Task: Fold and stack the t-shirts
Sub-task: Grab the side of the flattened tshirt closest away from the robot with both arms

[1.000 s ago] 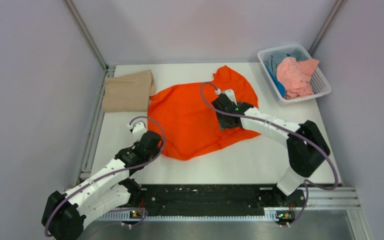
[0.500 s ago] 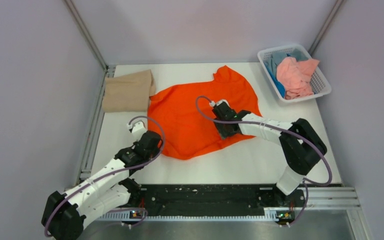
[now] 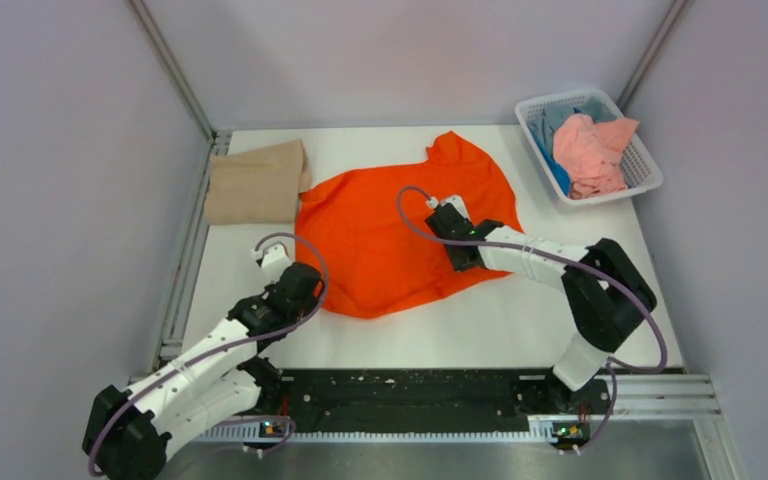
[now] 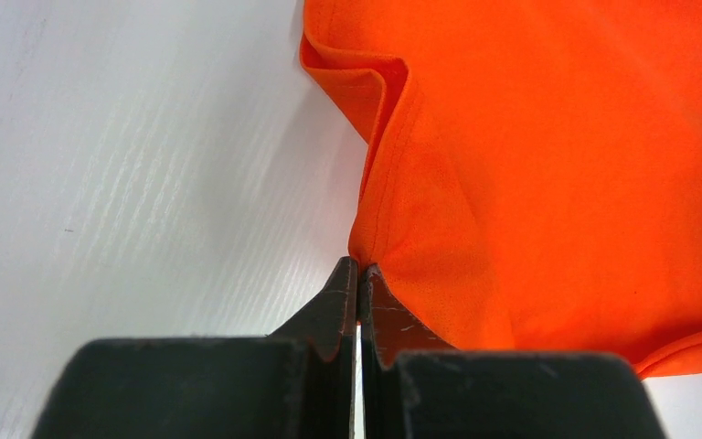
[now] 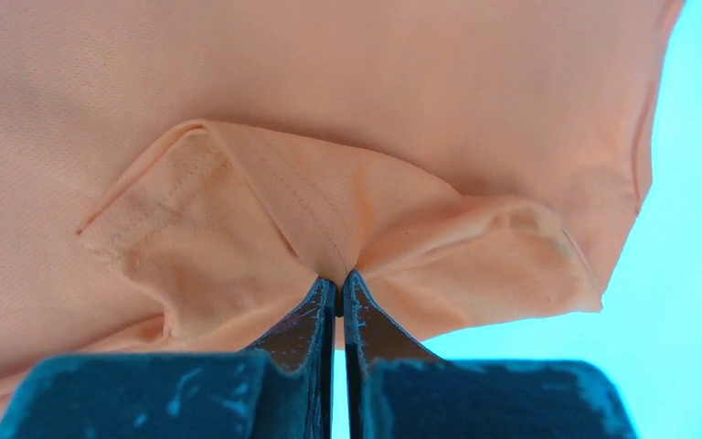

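I am clamping my right gripper [image 5: 338, 285] shut on a pucker of the orange shirt [image 3: 380, 235], which is lying spread across the middle of the table [image 3: 520, 320]. My left gripper [image 4: 358, 274] is pinching its near left edge, jaws together on cloth. I am judging this as the start of a flattening pull: next I am needing to draw both holds evenly toward the near edge. How much cloth each pinch is holding is hidden, and the right wrist view is washing the colour pale. The tan shirt [image 3: 255, 185] is lying folded at far left.

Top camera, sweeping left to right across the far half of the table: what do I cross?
tan t-shirt → orange t-shirt → white basket holding the salmon-pink t-shirt
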You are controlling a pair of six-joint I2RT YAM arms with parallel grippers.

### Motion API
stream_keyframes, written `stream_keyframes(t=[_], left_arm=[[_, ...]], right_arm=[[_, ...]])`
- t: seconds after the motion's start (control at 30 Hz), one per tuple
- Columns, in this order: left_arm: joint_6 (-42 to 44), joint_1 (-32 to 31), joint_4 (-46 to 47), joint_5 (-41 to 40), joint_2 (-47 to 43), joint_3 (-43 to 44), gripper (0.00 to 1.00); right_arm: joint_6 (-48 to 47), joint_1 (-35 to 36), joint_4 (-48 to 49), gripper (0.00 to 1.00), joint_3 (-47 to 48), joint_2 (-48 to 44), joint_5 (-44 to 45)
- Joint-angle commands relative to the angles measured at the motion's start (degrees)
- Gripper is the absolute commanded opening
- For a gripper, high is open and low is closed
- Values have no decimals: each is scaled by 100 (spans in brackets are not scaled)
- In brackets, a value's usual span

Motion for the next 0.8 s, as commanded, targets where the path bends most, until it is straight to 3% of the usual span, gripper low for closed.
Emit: stream_keyframes(t=[0.0,0.2,0.37,0.63,0.77], left_arm=[[-217,22,-130,-190,-167,182,0],[-748,27,-713,-84,-425,83,0],[-1194,28,-1436,40,-752,-30,0],[-1507,23,-1909,-49,-1531,-163,0],[-1604,22,-2163,-19,-1708,-142,0]], right_arm=[[710,-37,-496,0,-236,-1058,340],[1804,235,-1649,0,-1447,-2973,-749],[2940,1095,-3027,0,-1853,-4110,-724],[4257,2389,-4077,0,-1832,-3921,-565],[4326,2485,-4163,0,-1836,-3931,-593]])
